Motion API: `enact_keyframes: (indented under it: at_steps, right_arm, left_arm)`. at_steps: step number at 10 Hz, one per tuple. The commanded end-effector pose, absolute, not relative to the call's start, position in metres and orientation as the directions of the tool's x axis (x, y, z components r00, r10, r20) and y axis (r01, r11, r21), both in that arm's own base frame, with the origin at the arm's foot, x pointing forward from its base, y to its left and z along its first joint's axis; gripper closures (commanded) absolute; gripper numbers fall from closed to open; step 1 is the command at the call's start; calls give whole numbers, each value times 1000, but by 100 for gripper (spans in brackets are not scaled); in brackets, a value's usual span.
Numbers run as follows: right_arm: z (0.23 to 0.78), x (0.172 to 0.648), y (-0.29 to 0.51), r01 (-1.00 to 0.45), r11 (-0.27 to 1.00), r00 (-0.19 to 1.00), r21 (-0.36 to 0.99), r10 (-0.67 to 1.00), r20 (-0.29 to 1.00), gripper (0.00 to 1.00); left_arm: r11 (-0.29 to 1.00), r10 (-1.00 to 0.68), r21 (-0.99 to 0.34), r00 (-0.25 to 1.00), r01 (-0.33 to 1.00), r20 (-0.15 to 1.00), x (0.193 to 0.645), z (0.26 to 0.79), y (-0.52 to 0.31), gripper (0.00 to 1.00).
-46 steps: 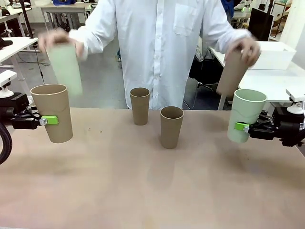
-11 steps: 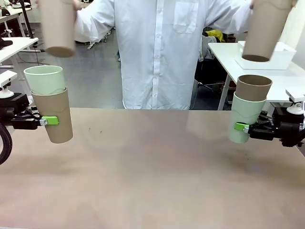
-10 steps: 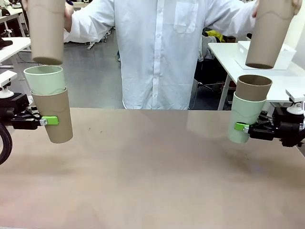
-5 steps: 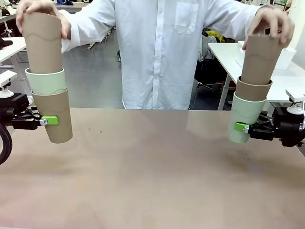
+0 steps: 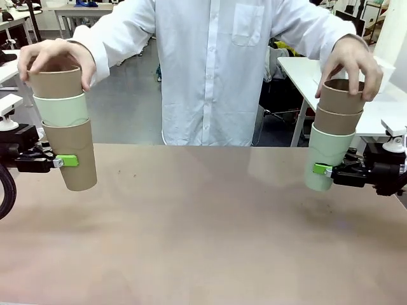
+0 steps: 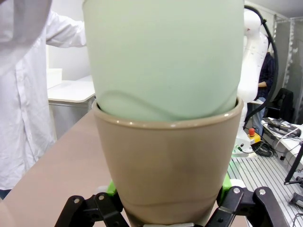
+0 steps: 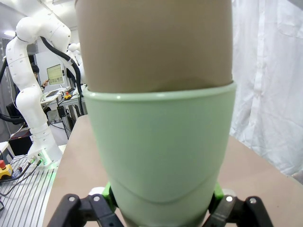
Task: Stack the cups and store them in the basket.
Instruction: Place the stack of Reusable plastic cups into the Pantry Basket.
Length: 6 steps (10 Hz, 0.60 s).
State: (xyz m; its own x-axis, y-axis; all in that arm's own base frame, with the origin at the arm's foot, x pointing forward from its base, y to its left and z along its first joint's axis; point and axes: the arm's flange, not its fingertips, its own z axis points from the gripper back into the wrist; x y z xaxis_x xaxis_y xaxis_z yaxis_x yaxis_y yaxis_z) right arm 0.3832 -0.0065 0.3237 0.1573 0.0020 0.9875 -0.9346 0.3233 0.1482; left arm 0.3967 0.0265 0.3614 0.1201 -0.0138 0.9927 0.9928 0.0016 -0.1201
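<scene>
Tan table (image 5: 203,241) under held cups (image 5: 71,149); white desk (image 5: 297,68) behind, perhaps workshop.

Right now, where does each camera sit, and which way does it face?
Front view: fixed between the arms, facing across the table at the person; left gripper and right gripper at the edges.
Left wrist view: on the left arm's wrist, looking along its gripper at the left stack it grips, brown cup outermost.
Right wrist view: on the right arm's wrist, looking along its gripper at the right stack, mint cup outermost.
Shared: both stacks appear in the front view too; the person's white coat, in all three.
</scene>
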Motion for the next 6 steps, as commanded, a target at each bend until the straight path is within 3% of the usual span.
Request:
enact_keyframes:
  at_steps: [1, 6]
  right_arm:
    - [327, 384, -6, -935, 325, 148, 140, 0, 989, 17]
    - [327, 384, -6, -935, 325, 148, 140, 0, 989, 17]
  left_arm:
    - [-4, -4, -118, 118, 993, 993, 396, 365, 25, 14]
    - [-4, -4, -118, 118, 993, 993, 396, 365, 25, 14]
